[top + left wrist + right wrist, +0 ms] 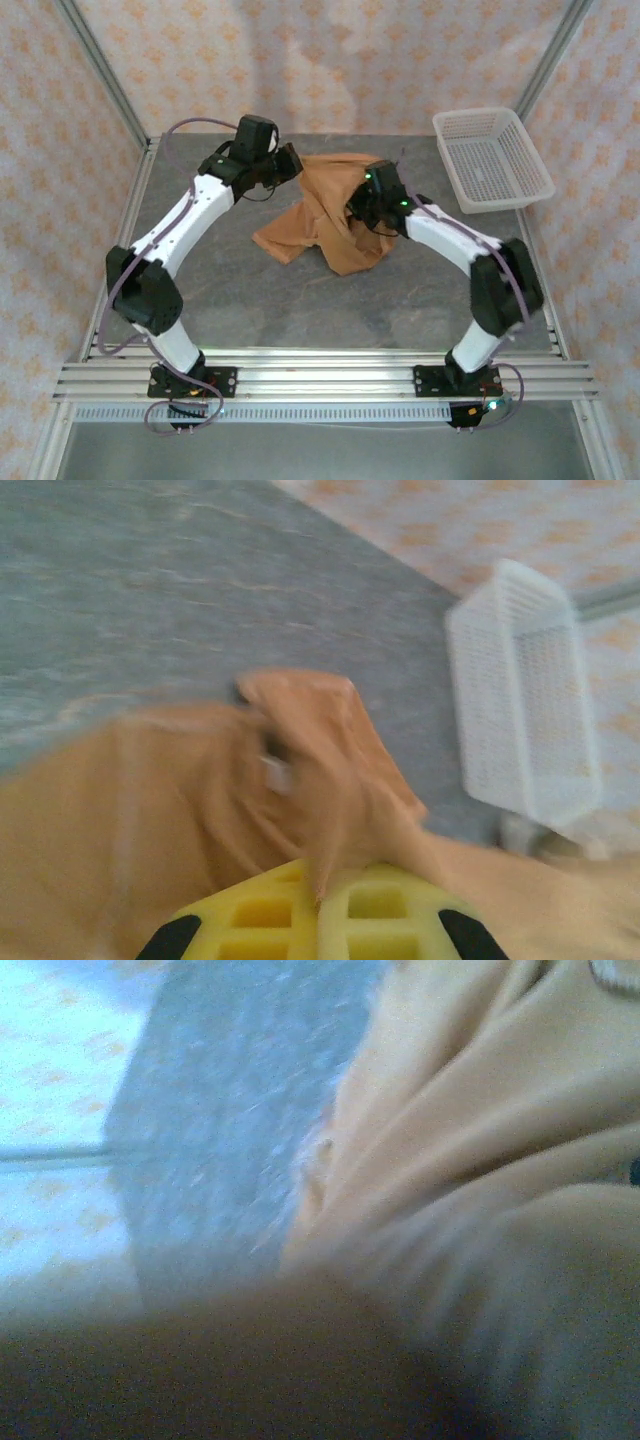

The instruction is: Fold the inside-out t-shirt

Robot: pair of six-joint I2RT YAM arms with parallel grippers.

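The left gripper [291, 162], in the top external view, sits just left of centre in the upper half of the frame, closed on the upper left edge of the inside-out t-shirt [322, 222]. The shirt is a tan heap in the middle of the grey table [300, 300], pulled up toward that gripper and sagging in folds toward the lower centre. The right gripper [362, 208] is pressed together down in the cloth at the heap's right side, pinching a fold there. A white mesh basket [492, 160] stands at the upper right, well apart from the shirt.

In the left wrist view the left gripper [320, 895] is at the bottom centre, its yellow fingers [262, 915] pressed together with a ridge of the t-shirt [180, 800] caught between them. A small white label [277, 776] shows near the middle, and a raised seam runs down the blurred cloth at the left. The basket [520, 690] lies at the right edge.

In the right wrist view the t-shirt [500, 1130] covers the right half in soft, blurred folds, with the table [220, 1110] at the upper left.
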